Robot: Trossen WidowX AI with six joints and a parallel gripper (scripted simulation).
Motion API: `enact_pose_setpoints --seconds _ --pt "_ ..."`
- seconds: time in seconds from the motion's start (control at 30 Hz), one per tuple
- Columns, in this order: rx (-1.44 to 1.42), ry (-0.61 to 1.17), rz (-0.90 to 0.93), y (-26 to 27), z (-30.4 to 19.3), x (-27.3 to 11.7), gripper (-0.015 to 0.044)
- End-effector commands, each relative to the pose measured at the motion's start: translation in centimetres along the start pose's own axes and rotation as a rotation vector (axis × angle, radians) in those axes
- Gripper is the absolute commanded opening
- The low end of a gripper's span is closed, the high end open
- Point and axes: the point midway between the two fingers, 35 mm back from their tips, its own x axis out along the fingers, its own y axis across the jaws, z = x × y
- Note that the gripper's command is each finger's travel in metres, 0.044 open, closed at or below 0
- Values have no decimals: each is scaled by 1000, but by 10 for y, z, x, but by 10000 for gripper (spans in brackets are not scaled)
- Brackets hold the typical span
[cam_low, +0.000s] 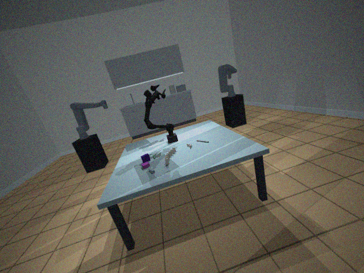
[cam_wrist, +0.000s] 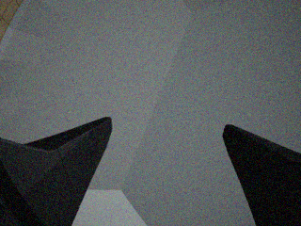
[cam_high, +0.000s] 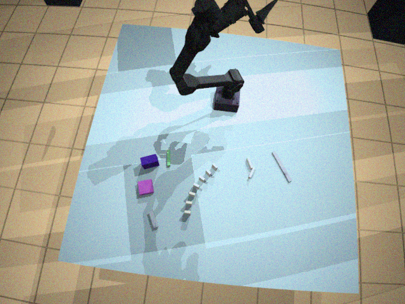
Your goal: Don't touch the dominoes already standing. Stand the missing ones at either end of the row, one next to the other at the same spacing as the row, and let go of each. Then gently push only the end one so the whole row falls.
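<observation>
Several cream dominoes stand in a curved row on the blue table; in the top view the row runs from its upper right end domino down to its lower left end domino. Two similar pale pieces lie flat to the right of the row, one upper piece and one lower piece, close together at an angle. My gripper is open and empty, raised high above the table and far from the dominoes. In the top view it is partly cut off at the top edge.
A dark blue block, a magenta block, a thin green bar and a grey block are left of the row. A long grey bar lies at the right. The arm's base stands behind the row.
</observation>
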Motion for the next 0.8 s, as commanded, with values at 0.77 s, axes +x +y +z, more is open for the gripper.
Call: enact_pose_setpoints --seconds 0.77 --pt "741 687 1023 314 -37 90 440"
